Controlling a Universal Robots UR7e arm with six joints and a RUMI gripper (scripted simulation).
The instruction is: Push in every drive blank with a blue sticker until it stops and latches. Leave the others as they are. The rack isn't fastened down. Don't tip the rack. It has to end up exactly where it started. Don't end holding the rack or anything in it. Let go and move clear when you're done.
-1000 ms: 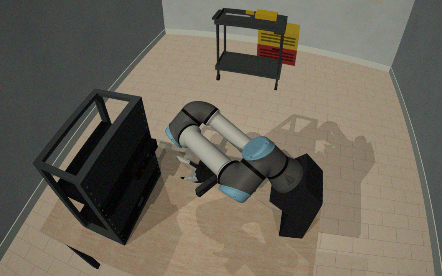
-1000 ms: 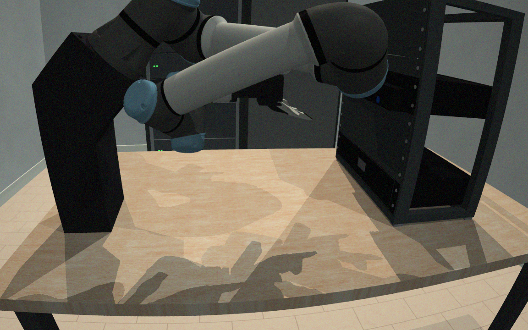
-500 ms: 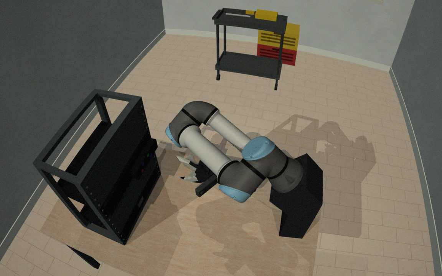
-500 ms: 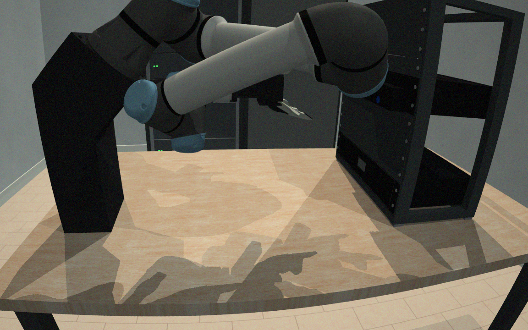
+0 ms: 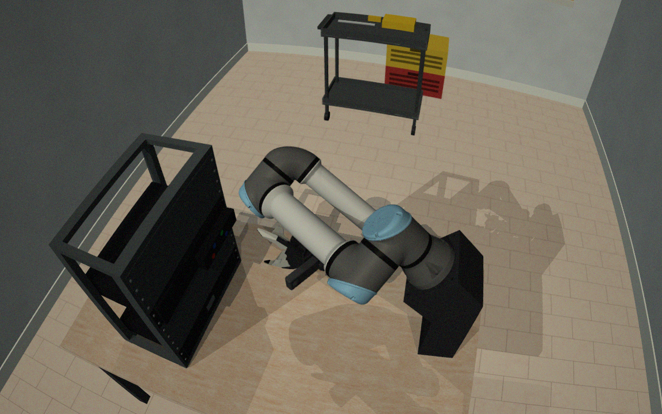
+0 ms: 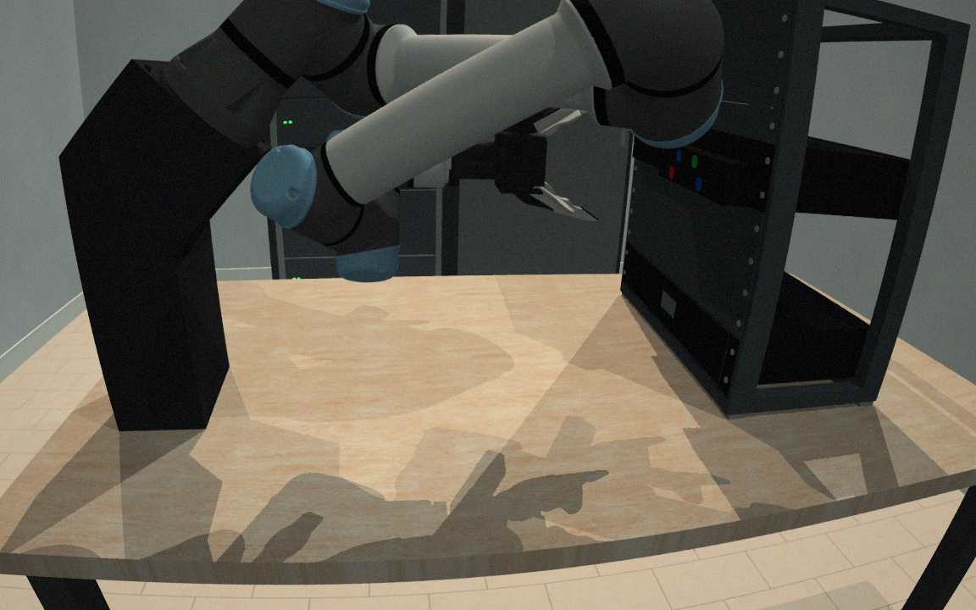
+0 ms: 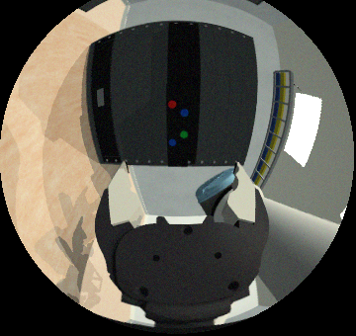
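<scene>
Wooden table (image 6: pixel 370 356) gives me room: my gripper (image 7: pixel 181 163), jaws wide and empty, faces the rack (image 6: pixel 768 227), well apart.

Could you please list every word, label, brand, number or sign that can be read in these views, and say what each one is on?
No legible text: there are no readable words, numbers or brands in any view.
Yellow and red panel behind the cart: dark bars like lines of print, no letters resolved.
Rack lower front: small grey label plate, blank or too small to read.
Drive blanks: plain stickers only, red, blue, green, blue.
</scene>
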